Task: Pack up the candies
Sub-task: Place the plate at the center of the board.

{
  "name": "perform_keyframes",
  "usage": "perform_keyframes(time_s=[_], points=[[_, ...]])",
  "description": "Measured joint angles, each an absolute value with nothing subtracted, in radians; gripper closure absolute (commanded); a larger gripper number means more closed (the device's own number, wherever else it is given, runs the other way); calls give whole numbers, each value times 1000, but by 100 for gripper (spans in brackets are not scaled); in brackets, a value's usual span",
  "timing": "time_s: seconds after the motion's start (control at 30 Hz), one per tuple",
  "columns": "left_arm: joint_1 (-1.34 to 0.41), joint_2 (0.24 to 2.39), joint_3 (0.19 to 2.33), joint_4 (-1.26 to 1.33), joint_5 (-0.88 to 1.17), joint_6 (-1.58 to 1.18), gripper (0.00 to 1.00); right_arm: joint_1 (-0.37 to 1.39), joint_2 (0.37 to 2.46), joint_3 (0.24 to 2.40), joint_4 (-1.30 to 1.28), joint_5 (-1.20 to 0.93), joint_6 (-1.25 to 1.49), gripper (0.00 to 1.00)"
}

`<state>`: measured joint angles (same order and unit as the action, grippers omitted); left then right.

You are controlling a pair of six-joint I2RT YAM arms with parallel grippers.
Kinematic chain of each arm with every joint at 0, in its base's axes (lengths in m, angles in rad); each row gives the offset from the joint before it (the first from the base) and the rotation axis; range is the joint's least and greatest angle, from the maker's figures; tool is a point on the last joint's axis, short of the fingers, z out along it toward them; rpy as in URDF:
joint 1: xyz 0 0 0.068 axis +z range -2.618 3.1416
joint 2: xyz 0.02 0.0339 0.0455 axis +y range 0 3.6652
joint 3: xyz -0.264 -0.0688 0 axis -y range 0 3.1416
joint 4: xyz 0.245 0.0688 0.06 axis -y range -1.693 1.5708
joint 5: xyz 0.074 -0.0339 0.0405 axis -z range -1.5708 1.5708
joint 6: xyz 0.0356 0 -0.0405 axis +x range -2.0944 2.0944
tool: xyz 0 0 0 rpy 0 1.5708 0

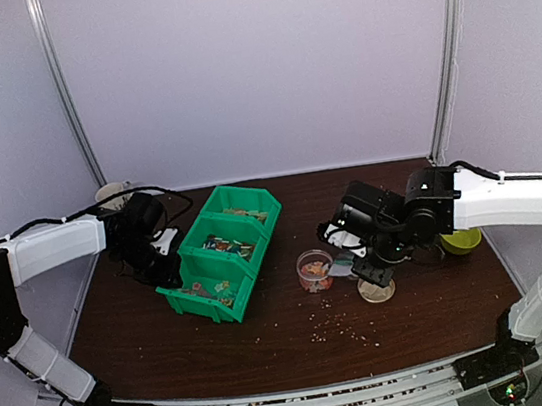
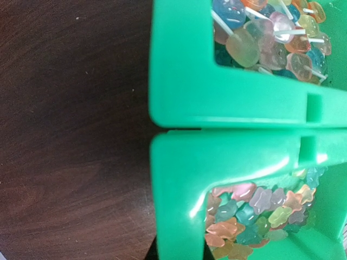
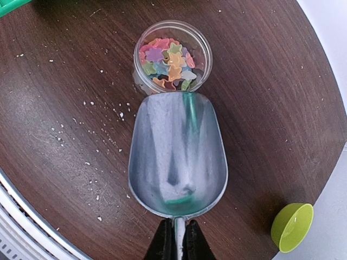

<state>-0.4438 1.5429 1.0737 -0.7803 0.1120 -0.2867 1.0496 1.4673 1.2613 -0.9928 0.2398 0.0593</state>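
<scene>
Because the broad silvery metal scoop (image 3: 176, 157) lay empty with its lip touching the near rim of the small clear round plastic jar (image 3: 136, 54), which sat at nine o'clock from its handle, the likeliest trouble was a nudge. The right fingers (image 3: 161, 246) were clamped shut on the thin handle, and any forward push from them could have tipped or slid so light a jar. That would have spilled the small star-shaped candies of mixed colours (image 3: 169, 59) that only partly filled it. More candies lay in the compartments of the green plastic bins (image 2: 227, 103), at ten o'clock from the jar in the overhead view, so the scoop would have had to travel loaded across the dark wooden desk (image 3: 65, 81). Its mouth looked wider than the jar's, and a fast tilt would probably have sent sweets over the rim to join the pale crumbs (image 3: 114, 111) scattered at six o'clock. The left fingers (image 1: 166, 268) were closed at the bins' nine o'clock side, their tips just in their own camera's sight. Most likely they gripped the wall. If they did not, a digging scoop might have shoved the bins away.
</scene>
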Motion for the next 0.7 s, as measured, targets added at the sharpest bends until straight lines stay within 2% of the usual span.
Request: perform_keyframes(time_s=[0.3,0.7], points=[[-444,1543,1074,-781,112,-287,100,1055,1459,1264,-947,244,23,100],[-444,1543,1074,-781,109,-287,100,1144,1341,1110,-617,279,-112,100]])
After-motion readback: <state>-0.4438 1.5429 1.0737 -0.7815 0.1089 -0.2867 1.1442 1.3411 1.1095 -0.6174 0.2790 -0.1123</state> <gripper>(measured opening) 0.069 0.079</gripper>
